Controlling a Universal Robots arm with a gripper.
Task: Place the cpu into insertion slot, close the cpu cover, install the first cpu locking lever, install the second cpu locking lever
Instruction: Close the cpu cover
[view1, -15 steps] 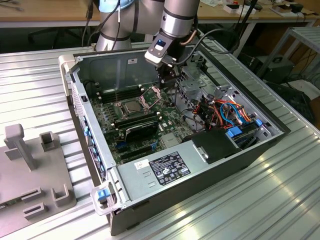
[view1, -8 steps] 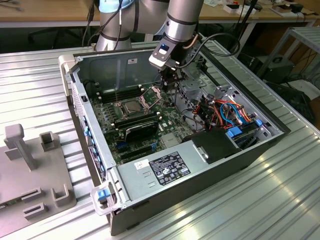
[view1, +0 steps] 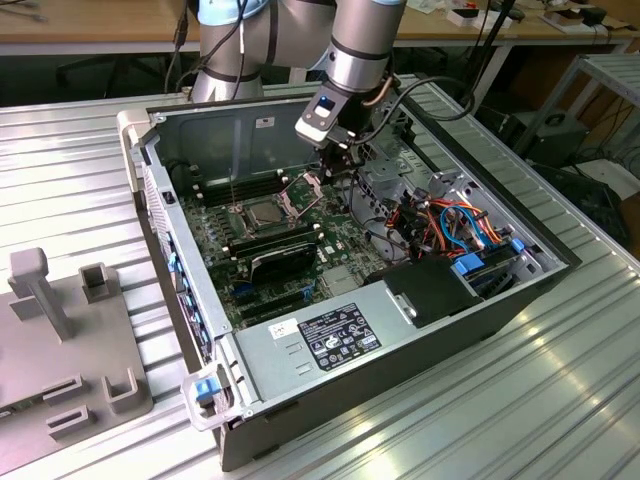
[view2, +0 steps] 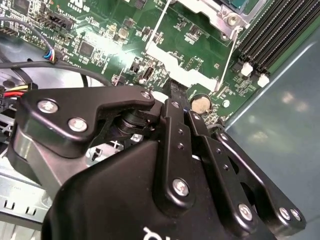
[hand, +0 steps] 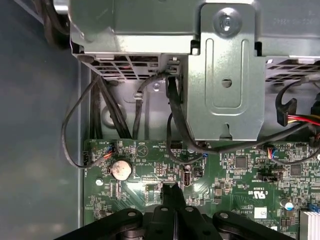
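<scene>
One cpu cover leans open, seemingly tilted toward the hand.

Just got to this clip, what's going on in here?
A robot arm is working inside an open computer case. The cpu already sits in the insertion slot. The cpu cover stands raised, and the shut end effector is right at its free edge, above the motherboard.

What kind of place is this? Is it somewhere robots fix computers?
Probably a robotics lab or workshop. A robot arm reaches into an open computer case that sits on a ribbed metal table, and wooden workbenches stand behind it.
</scene>
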